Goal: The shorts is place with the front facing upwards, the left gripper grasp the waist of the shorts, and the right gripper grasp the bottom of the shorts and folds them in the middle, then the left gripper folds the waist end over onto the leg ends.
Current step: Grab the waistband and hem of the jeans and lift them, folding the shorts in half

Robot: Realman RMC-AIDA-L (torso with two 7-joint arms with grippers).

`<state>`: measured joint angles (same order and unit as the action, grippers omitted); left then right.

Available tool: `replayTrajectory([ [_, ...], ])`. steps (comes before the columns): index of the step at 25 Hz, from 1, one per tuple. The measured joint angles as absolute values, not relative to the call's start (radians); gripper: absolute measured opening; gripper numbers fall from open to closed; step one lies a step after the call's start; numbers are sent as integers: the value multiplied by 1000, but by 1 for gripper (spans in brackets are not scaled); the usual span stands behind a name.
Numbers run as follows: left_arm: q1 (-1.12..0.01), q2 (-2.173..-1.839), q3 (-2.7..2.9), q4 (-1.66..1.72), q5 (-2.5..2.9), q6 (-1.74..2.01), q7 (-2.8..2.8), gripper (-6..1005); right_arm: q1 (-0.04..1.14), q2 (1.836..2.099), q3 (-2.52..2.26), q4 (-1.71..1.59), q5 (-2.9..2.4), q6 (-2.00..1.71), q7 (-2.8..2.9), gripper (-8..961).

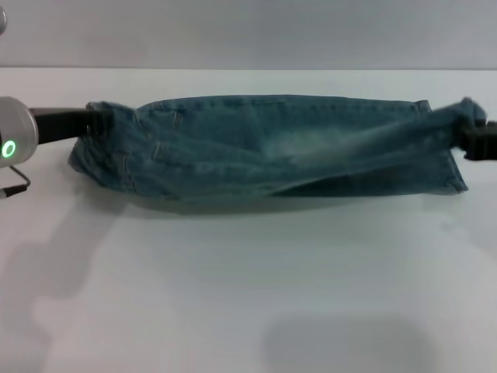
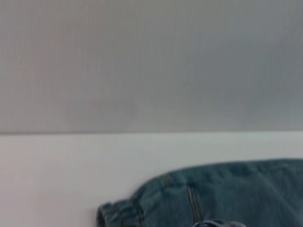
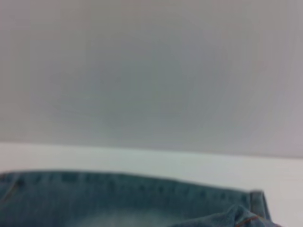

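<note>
The blue denim shorts (image 1: 272,144) are stretched sideways across the far half of the white table, doubled lengthwise, with the upper layer pulled taut. My left gripper (image 1: 99,124) is at the left end, shut on the bunched waist (image 1: 109,148). At the right end my right gripper (image 1: 470,134) is shut on the bottom of the shorts (image 1: 449,155), where the cloth gathers to a point. The left wrist view shows the ruffled elastic band (image 2: 113,213) and denim (image 2: 236,189). A stitched hem corner (image 3: 256,201) shows in the right wrist view.
The white table (image 1: 233,287) stretches from the shorts to the near edge. A grey wall (image 1: 248,31) rises behind the table's far edge. The left arm's silver end with its green light (image 1: 9,149) sits at the left border.
</note>
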<state>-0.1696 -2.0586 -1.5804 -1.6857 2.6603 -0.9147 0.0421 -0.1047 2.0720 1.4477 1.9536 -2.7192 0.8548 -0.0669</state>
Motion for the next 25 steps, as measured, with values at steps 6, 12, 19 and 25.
replayTrajectory([
  [6, -165, -2060, -1562, -1667, 2652, -824, 43, 176, -149, 2074, 1432, 1896, -2700, 673, -74, 72],
  [12, -163, -2060, -1552, -1637, 2621, -753, 43, 177, -164, 2074, 1441, 1847, -2651, 592, -77, 72],
  [19, -170, -2060, -1546, -1601, 2595, -698, 43, 175, -153, 2072, 1442, 1751, -2649, 482, -78, 71],
  [25, -175, -2060, -1518, -1573, 2588, -608, 43, 176, -137, 2072, 1433, 1643, -2623, 339, -79, 72],
])
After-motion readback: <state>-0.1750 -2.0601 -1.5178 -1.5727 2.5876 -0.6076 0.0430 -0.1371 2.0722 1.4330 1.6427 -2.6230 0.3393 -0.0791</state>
